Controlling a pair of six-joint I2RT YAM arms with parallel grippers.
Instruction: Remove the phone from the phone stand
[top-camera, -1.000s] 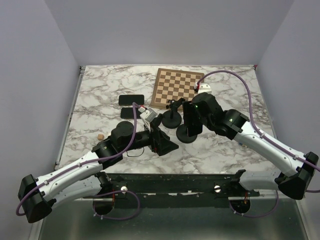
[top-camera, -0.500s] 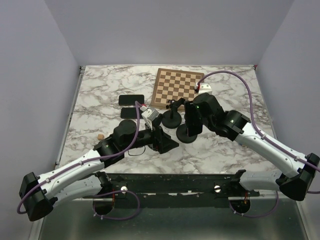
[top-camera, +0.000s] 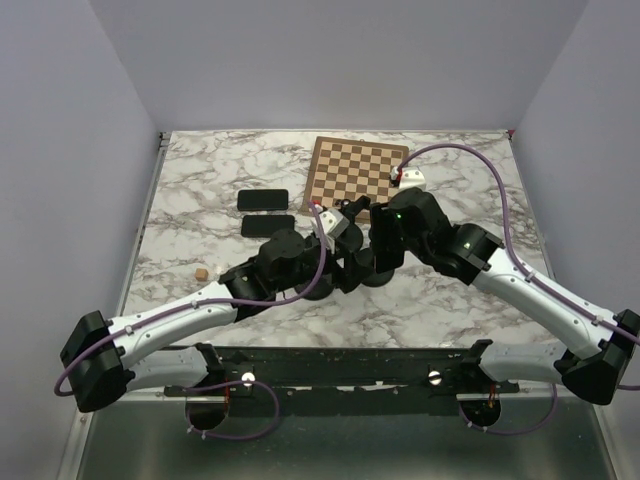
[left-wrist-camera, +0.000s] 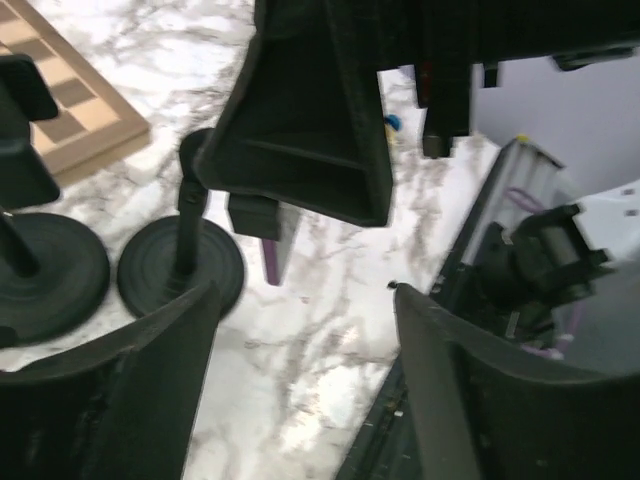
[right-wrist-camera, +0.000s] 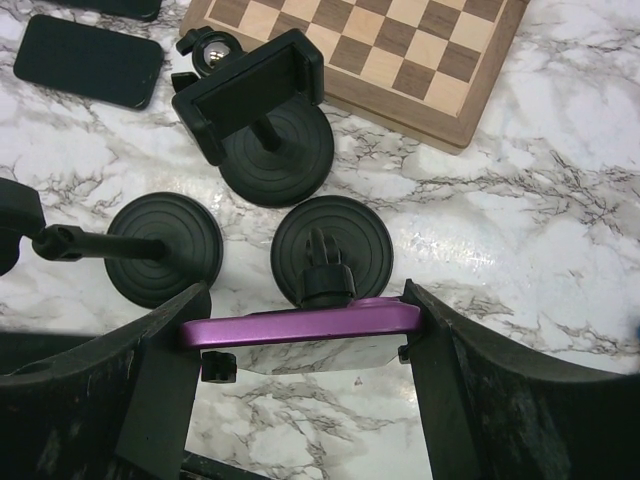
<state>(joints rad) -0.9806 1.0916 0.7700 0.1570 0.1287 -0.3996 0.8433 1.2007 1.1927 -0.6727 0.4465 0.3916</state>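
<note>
The purple phone (right-wrist-camera: 300, 322) sits edge-up in the clamp of a black phone stand (right-wrist-camera: 330, 245) with a round base. My right gripper (right-wrist-camera: 305, 318) is shut on the phone, one finger against each end. In the top view the right gripper (top-camera: 383, 248) is over the stand at mid-table. My left gripper (left-wrist-camera: 300, 300) is open and empty, high over the marble. It faces the stand base (left-wrist-camera: 180, 265) and a sliver of the phone (left-wrist-camera: 271, 262). In the top view the left gripper (top-camera: 345, 265) is just left of the stand.
Two more black stands are close by: one with an empty clamp (right-wrist-camera: 250, 95), one with a tilted arm (right-wrist-camera: 165, 248). A chessboard (top-camera: 352, 175) lies behind. Two black phones (top-camera: 263, 200) (top-camera: 268, 226) lie flat at the left. A small brown cube (top-camera: 201, 272) sits near the left edge.
My left arm has swung right and forward, bringing its gripper up beside the stand. The right gripper has stayed on the phone.
</note>
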